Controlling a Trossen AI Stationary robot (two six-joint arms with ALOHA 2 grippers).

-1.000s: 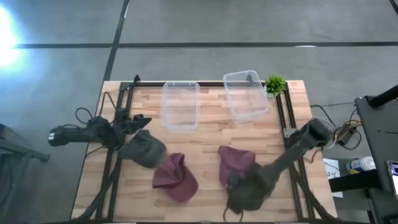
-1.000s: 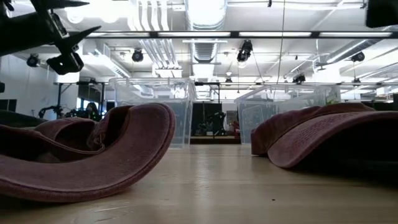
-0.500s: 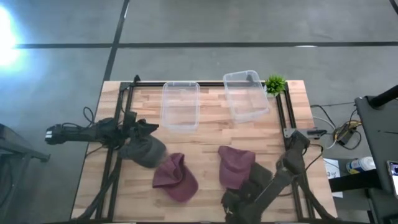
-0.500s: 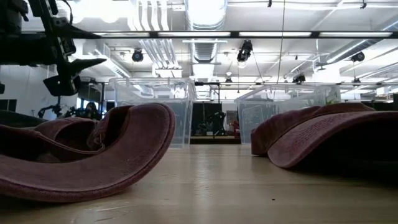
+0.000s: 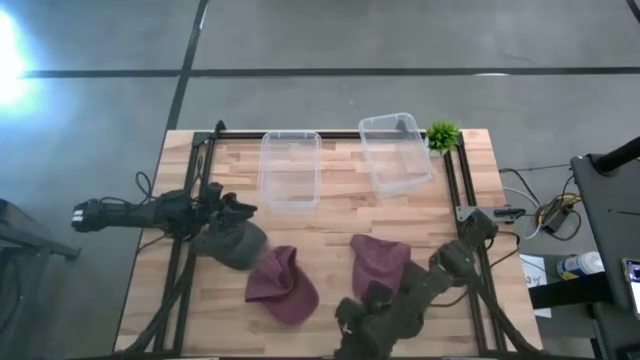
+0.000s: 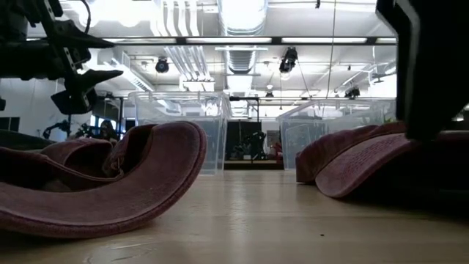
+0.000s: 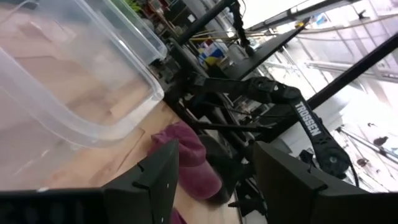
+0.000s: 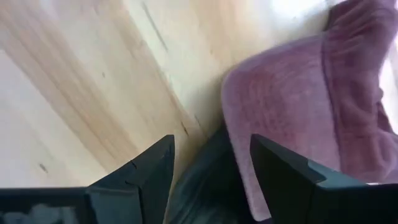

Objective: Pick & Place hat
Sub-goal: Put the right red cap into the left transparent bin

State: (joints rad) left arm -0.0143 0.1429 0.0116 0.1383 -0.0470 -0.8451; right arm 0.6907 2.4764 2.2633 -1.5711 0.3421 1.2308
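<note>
Four hats lie on the wooden table (image 5: pixel 330 215). A dark grey hat (image 5: pixel 232 242) lies at the left, a maroon hat (image 5: pixel 282 285) near centre, a second maroon hat (image 5: pixel 378 262) to its right, and a dark hat (image 8: pixel 200 186) lies at the near edge, partly under the second maroon hat and mostly hidden by the right arm.

The right gripper (image 8: pixel 211 174) is low at the near edge with its fingers apart and nothing between them. Its wrist view shows the dark hat and the maroon brim directly ahead, touching each other. Risk: closing here could pinch both fabrics together, or catch only the maroon brim and drag the wrong hat. The hats' soft cloth may also fold and slip from a shallow grip.

The left gripper (image 5: pixel 232 212) hovers just beside the dark grey hat, fingers spread and empty. Risk: a descent onto the crown instead of an edge would flatten the hat rather than grasp it.

Two clear plastic bins stand at the far side: the left bin (image 5: pixel 290 170) and the right bin (image 5: pixel 395 153). Both appear to hold nothing. A small green plant (image 5: pixel 443 135) stands at the far right corner, just beside the right bin; a wide swing toward that bin could strike it.
</note>
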